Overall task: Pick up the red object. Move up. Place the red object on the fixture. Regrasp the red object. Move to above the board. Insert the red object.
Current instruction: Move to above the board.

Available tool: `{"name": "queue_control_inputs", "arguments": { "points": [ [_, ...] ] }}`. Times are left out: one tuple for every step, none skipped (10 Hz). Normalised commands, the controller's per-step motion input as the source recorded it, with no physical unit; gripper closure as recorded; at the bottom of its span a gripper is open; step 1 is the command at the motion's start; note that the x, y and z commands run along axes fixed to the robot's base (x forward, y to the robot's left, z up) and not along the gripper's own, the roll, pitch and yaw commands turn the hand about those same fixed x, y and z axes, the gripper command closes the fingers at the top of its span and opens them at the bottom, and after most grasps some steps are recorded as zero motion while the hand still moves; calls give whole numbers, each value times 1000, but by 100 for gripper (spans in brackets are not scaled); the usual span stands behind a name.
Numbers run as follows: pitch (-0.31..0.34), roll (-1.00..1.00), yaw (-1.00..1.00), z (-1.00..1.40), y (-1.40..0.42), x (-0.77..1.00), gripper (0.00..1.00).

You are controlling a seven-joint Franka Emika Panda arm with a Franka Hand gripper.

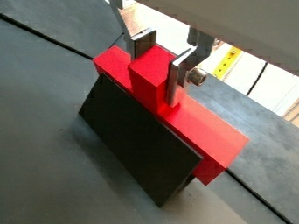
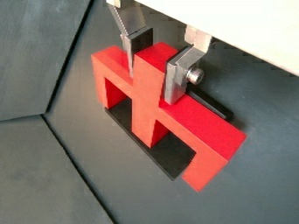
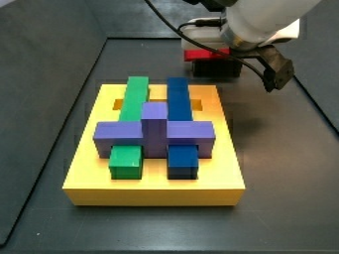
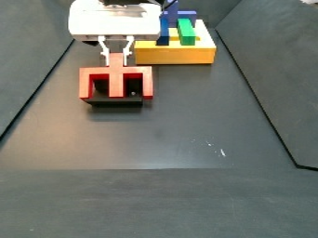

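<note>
1. Where the dark fixture (image 4: 114, 100) stands on the grey floor (image 4: 187, 130), the red object (image 4: 115, 84) is seen resting on top of it, and the claw (image 4: 115, 65) is lowered over both.
2. In both wrist views the silver fingers (image 1: 181, 74) are set on either side of the upright stem of the red object (image 1: 163, 101), so the claw (image 1: 163, 83) is clenched on that stem; whether the pads press fully against it cannot quite be made out, but no gap is visible.
3. The wide bar of the red object (image 2: 158, 105) is laid across the fixture (image 2: 176, 157), with the prongs pointing down over its recess and the dark holder (image 1: 135, 144) showing beneath and beside the red plastic.
4. In a side view the red object (image 3: 205, 57) is only partly seen below the white arm (image 3: 259, 20), behind the far edge of the board (image 3: 153, 184).
5. The yellow board (image 4: 174, 54) is set apart from the fixture, carrying a green block (image 3: 129, 124), a blue block (image 3: 180, 124) and a purple block (image 3: 155, 127) crossing them.
6. The board and the fixture are both borne by the same grey floor, near one another but not touching
</note>
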Motion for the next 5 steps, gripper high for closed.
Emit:
{"name": "queue_control_inputs", "arguments": {
  "points": [
    [0,0,0,1400,0,0,100],
    [45,15,35,1400,-1,-29,100],
    [53,-19,21,1400,0,-50,100],
    [6,-33,33,1400,21,-53,100],
    [10,-6,31,1400,4,-42,100]
  ]
}}
